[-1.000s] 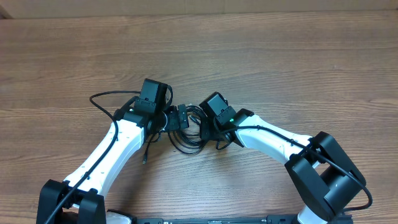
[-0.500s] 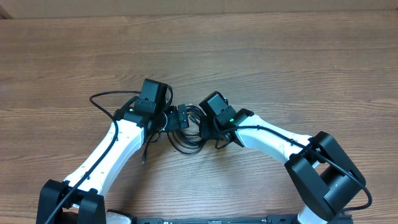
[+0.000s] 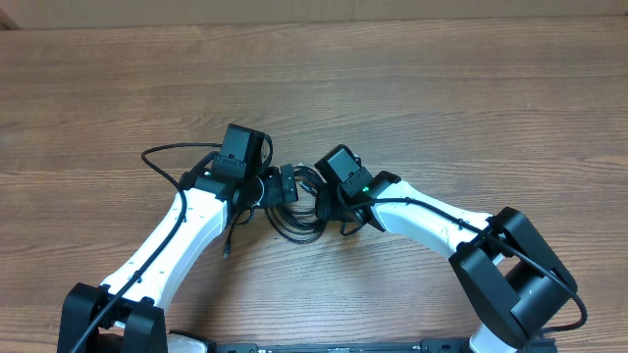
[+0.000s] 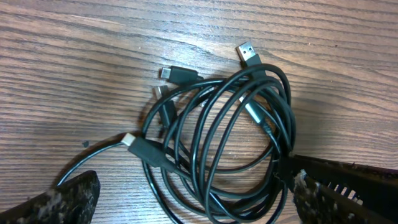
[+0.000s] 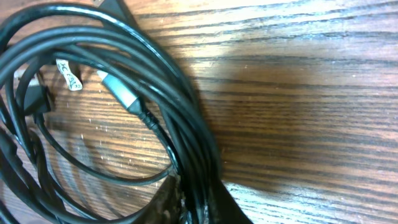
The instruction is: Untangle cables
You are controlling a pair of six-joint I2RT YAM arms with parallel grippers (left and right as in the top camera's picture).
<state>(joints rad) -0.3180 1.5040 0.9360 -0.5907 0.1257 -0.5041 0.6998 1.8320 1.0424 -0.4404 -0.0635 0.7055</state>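
From overhead, the cables (image 3: 294, 206) are only a small black knot on the wood-grain table (image 3: 442, 98). My left gripper (image 3: 260, 188) is just to one side of it and my right gripper (image 3: 329, 204) just to the other. How the jaws stand cannot be read from up there.

My left wrist camera opens the knot out. It shows several loose oval loops of thin, smooth, glossy cord lying flat on the boards. A silver flat USB plug (image 4: 249, 53) sticks out past the far edge of the loops. Two small dark plugs (image 4: 177, 74) sit beside the coil, and a silver-collared plug (image 4: 254, 112) lies inside it. My left gripper (image 4: 193, 183) is spread wide. Its rough, speckled fingertips (image 4: 78, 196) stand at either side of the coil, and the other one is touching the outer loop.

My right wrist camera sees the cables (image 5: 124, 68) much closer. The strands are bunched, with a white tag (image 5: 68, 74) on one of them. The bundle runs down into my right gripper (image 5: 193, 202), which is pinched closed on it. The frame's edge cuts the fingers off, so I cannot tell how many strands are caught.
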